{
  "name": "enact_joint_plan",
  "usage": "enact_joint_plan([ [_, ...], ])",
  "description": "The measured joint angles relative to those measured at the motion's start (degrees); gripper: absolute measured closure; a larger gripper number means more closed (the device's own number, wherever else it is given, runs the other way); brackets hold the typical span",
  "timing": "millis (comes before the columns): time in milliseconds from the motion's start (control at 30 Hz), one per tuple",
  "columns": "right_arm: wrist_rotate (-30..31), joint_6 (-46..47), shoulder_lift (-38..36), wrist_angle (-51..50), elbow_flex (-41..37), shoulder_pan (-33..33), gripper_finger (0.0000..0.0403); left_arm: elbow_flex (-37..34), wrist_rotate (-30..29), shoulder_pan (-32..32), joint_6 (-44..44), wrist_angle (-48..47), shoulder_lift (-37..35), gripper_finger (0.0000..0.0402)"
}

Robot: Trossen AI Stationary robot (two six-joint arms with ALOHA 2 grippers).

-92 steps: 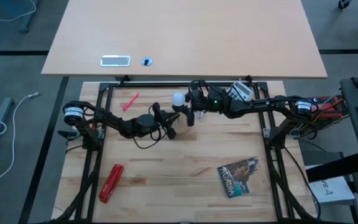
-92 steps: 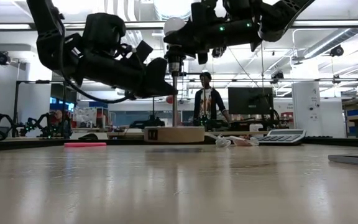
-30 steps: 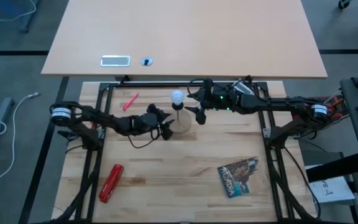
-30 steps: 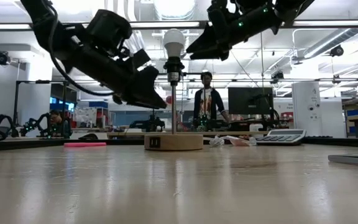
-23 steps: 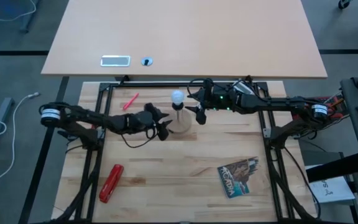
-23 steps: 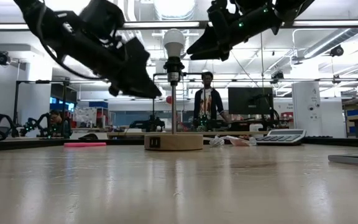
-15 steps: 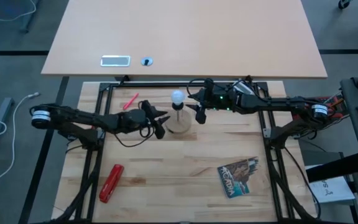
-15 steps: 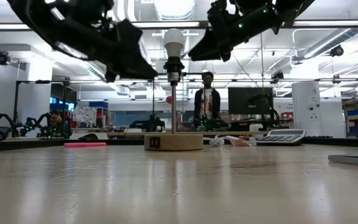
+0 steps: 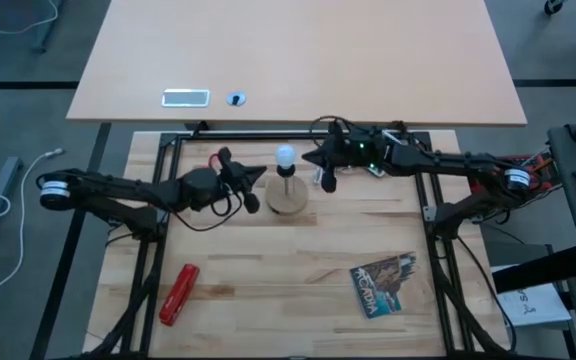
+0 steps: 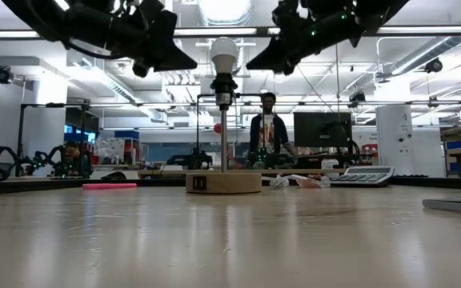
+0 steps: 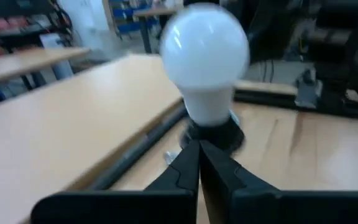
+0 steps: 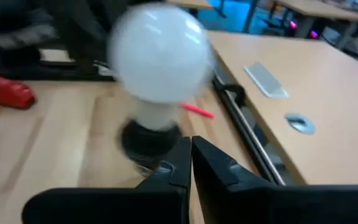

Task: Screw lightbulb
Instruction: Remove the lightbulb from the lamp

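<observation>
Up on the black socket [image 10: 223, 86] of the little lamp stand, the lightbulb [image 10: 224, 54] sits upright, white head on top, with nothing gripping it. A thin rod runs from the socket down to a round wooden base [image 10: 223, 182], which has a small dark label on its front; I can't make out what it says.

Left gripper [image 9: 249, 186] hangs just beside the bulb on its left in the overhead shot, raised off the table, and its wrist cam shows the two fingers [image 11: 191, 168] pressed together with nothing between them. Right gripper [image 9: 325, 168] is on the other side, also just off the bulb and also clamped closed on nothing, fingers [image 12: 188, 165] touching.

Other stuff on the wooden table [image 9: 288, 290]: a red tool [image 9: 178, 293] near the front left, a pink marker [image 9: 209, 162] at the back left, and a booklet [image 9: 383, 283] at the front right with what looks like "ACADIA" printed on it, though it's small. Low cam also catches a calculator [image 10: 361, 175] off to the right and a person [image 10: 267, 130] standing in the room behind.
</observation>
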Motion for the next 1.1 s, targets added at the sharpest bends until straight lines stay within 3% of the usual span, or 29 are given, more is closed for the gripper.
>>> enact_joint_plan([
  [433,-1.12,2.08,0.98,2.81,-0.02,-1.51,0.0402,1.56,7.46,5.58,3.64,3.74,3.17,0.0401],
  [667,-4.99,4.04,2.88,3.34,-0.03,-0.78,0.0402,4.63,10.59,5.72,5.31,3.78,6.61,0.0401],
  [1100,-4.56,6.39,6.64,7.93,-0.07,0.38,0.0403,8.33,9.87,5.78,4.64,0.53,8.83,0.0401],
])
